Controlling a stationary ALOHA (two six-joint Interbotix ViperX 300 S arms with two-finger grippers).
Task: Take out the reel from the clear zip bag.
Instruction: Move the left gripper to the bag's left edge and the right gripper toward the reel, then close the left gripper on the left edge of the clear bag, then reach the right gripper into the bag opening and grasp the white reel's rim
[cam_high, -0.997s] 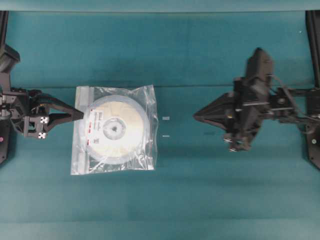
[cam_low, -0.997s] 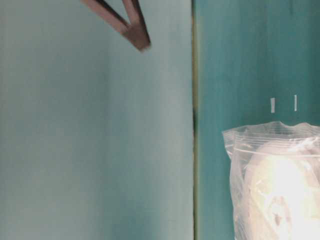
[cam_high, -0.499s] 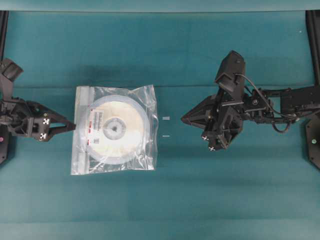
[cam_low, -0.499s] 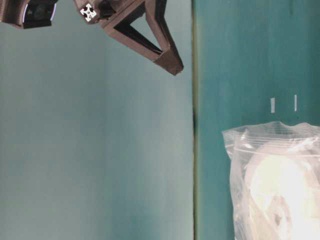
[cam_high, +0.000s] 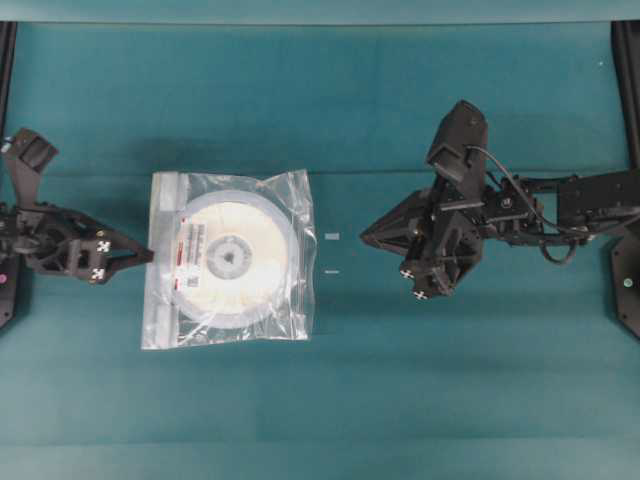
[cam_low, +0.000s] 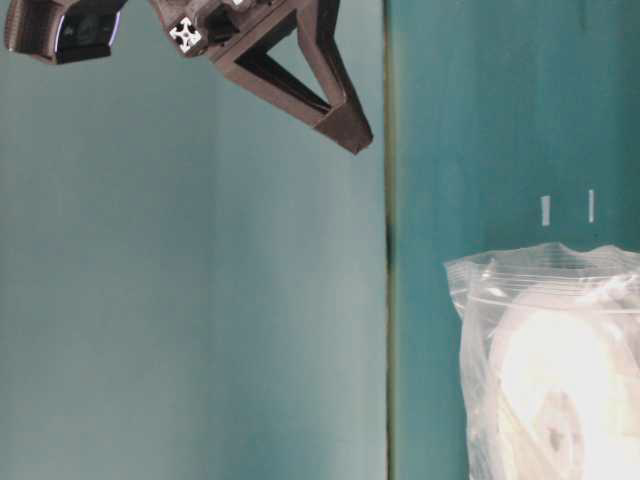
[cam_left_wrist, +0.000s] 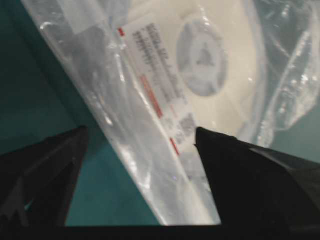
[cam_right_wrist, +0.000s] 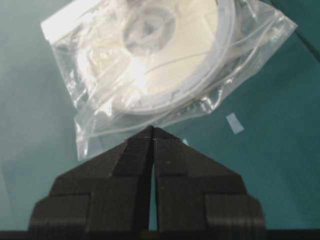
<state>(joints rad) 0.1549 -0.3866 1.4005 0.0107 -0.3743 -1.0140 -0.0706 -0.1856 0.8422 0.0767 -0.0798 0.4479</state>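
Teal table (cam_high: 330, 400); reel (cam_high: 232, 258) label print unreadable.

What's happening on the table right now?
The flat round white reel lies sealed inside the crinkly clear zip bag on the teal table. The left gripper, jaws wide open, sits at the bag's zip edge, holding nothing. The right gripper, nearly shut and empty, hangs clear of the bag's opposite side.

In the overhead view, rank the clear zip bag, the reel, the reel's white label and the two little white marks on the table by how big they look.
Largest to smallest, overhead view:
1. clear zip bag
2. reel, inside the bag, slightly smaller
3. white label on the reel
4. two white marks on the table; the upper looks slightly thicker, but both are too tiny to rank apart.
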